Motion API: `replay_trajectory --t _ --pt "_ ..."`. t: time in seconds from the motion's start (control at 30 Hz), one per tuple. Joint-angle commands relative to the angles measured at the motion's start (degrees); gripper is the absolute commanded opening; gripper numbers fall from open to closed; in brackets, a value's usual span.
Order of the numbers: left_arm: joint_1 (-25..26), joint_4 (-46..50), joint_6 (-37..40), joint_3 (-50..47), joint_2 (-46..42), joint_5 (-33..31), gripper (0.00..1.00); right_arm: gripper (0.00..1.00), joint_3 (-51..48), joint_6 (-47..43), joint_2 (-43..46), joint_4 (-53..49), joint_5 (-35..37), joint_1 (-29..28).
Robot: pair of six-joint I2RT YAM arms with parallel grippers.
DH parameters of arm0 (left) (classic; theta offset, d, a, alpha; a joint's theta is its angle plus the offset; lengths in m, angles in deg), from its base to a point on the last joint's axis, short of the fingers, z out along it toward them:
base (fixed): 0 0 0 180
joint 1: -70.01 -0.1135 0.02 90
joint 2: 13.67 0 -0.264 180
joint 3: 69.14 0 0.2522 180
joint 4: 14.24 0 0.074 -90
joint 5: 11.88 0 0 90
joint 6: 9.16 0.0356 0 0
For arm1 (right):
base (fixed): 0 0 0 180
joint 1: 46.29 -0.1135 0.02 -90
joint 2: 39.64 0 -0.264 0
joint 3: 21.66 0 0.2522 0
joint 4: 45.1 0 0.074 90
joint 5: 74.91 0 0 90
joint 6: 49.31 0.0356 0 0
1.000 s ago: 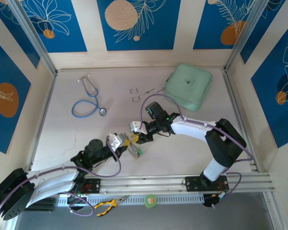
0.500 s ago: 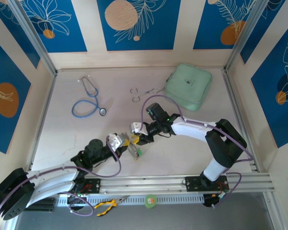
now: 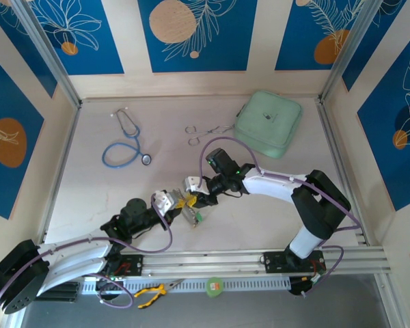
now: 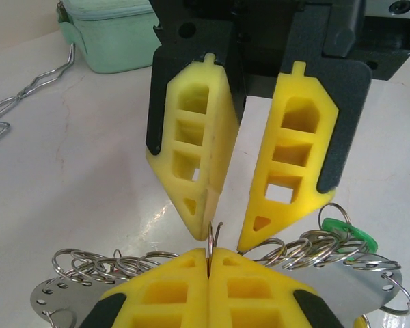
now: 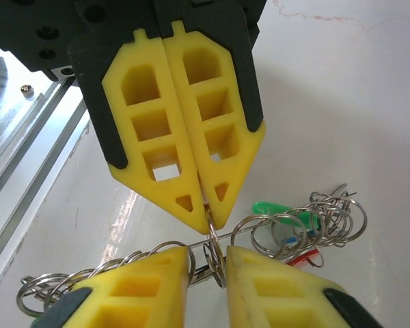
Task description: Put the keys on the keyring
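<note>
Far side of counter (image 3: 102,191): blue stethoscope (image 3: 126,140), steel forceps (image 3: 201,130), mint pouch (image 3: 268,123), all well apart from work spot. Yellow-handled pliers (image 3: 154,292) below rail at near edge. Mid-counter: perforated metal plate (image 4: 335,283) strung with tangled split rings (image 4: 102,263), crowding grip point. Keys (image 5: 273,207) among rings at plate's end, green and red heads visible, apart from fingers. Left pincer (image 4: 210,256) pressed together, pinching thin keyring (image 4: 212,236) upright at tips. Right pincer (image 5: 208,253) partly spread, straddling same keyring; pad contact possible, hard to tell.

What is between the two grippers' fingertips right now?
A small metal ring: the left gripper pinches it shut, and it pokes up between the right gripper's open fingers, in the left wrist view.
</note>
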Motion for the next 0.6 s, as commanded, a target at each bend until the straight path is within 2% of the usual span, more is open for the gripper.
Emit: replay_trajectory --t 0.0,0.13,0.27,0.33,0.43,0.57 --pt "0.0 -2.4 0.8 1.2 -1.2 1.5 0.0 0.12 1.4 0.6 -0.8 0.4 -2.3 -0.4" --pt "0.0 -3.0 0.6 1.2 -1.2 1.8 0.0 0.0 1.7 1.0 -0.7 0.3 -3.8 -0.2" --pt "0.1 -2.9 0.5 1.4 -1.2 1.9 0.0 0.0 2.2 1.8 0.2 -1.2 -6.0 0.4" --pt "0.0 0.4 0.9 2.1 -1.3 1.0 0.0 0.0 3.6 1.1 0.6 -4.8 -4.2 0.3" --pt "0.0 4.8 2.3 3.6 -1.2 0.9 0.08 0.0 6.9 -0.4 0.3 -11.5 0.5 -0.4" --pt "0.1 6.5 3.6 5.1 -0.1 0.1 0.09 0.0 11.0 -2.4 -1.3 -18.9 4.6 -1.8"
